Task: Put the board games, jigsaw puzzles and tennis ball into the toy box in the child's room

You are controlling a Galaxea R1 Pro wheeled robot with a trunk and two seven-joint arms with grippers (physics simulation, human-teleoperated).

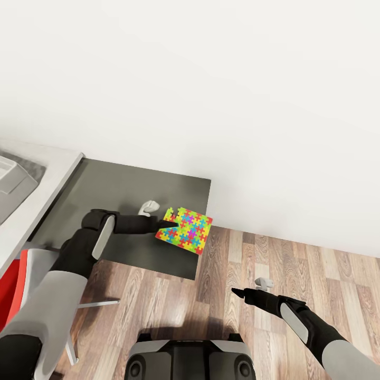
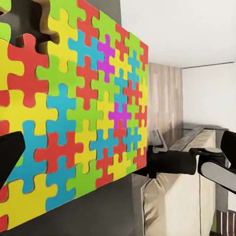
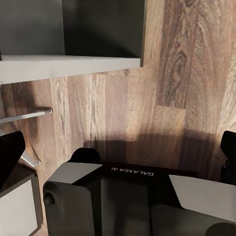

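Note:
One jigsaw puzzle [image 1: 186, 231], a jagged-edged panel of yellow, red, blue and green pieces, hangs over the right end of the dark grey cabinet top [image 1: 137, 184]. My left gripper [image 1: 167, 226] is open at its near edge. The left wrist view shows the jigsaw puzzle [image 2: 83, 108] close up, with one black finger [image 2: 9, 150] against it. My right gripper [image 1: 236, 291] hovers open over the wood floor, its fingers [image 3: 9, 155] wide apart. A corner of the light grey toy box [image 1: 13, 184] sits on the pale table [image 1: 55, 169] at far left.
A red-and-grey chair [image 1: 16, 287] with a metal leg [image 1: 97, 303] stands under the table at lower left. A white wall runs behind the cabinet. Wood plank floor [image 1: 295, 264] lies to the right, and my own base [image 1: 190, 359] is at the bottom.

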